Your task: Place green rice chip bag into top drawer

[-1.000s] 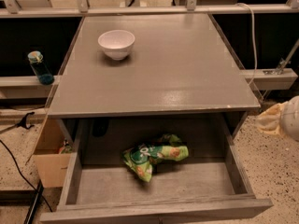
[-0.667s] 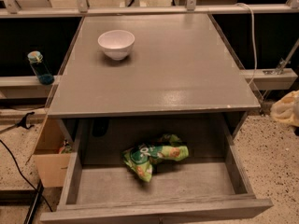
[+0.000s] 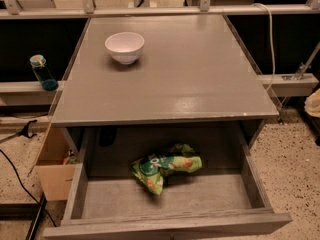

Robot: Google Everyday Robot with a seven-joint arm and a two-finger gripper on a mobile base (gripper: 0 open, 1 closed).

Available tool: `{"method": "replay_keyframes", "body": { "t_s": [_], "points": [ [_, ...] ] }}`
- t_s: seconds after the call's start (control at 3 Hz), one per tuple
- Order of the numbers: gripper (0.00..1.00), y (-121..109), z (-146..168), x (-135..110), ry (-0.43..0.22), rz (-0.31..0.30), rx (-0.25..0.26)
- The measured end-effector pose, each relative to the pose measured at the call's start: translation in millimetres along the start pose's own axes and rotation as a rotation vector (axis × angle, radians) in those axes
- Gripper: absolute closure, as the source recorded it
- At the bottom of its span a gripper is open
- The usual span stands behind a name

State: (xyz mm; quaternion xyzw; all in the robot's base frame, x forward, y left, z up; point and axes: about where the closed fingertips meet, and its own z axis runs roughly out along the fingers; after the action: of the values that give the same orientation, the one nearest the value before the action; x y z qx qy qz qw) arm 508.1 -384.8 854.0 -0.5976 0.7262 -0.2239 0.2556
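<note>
The green rice chip bag (image 3: 165, 166) lies crumpled on the bottom of the open top drawer (image 3: 200, 198), about midway from left to right and towards the back. Nothing holds it. The drawer is pulled out under the grey table top (image 3: 170, 79), its front panel along the bottom edge of the view. Only a pale part of my gripper (image 3: 314, 104) shows at the far right edge, at table-top height. It is well away from the bag and the drawer.
A white bowl (image 3: 124, 46) stands on the table top at the back left. A blue bottle (image 3: 42, 73) stands on a ledge to the left. A tan cardboard box (image 3: 52, 169) sits left of the drawer. A black cable (image 3: 20, 184) runs over the speckled floor.
My gripper has drawn back to the right, from beside the table's right corner to almost out of view. The bag, drawer and bowl have not moved.
</note>
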Motion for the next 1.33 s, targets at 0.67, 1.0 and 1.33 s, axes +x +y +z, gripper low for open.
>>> {"method": "replay_keyframes", "body": {
  "t_s": [0.67, 1.0, 1.33],
  "points": [
    [1.00, -45, 35, 13, -0.096, 0.036, 0.123],
    [1.00, -78, 55, 4, -0.189, 0.040, 0.155],
    [0.81, -91, 50, 5, -0.193, 0.040, 0.181]
  ]
}}
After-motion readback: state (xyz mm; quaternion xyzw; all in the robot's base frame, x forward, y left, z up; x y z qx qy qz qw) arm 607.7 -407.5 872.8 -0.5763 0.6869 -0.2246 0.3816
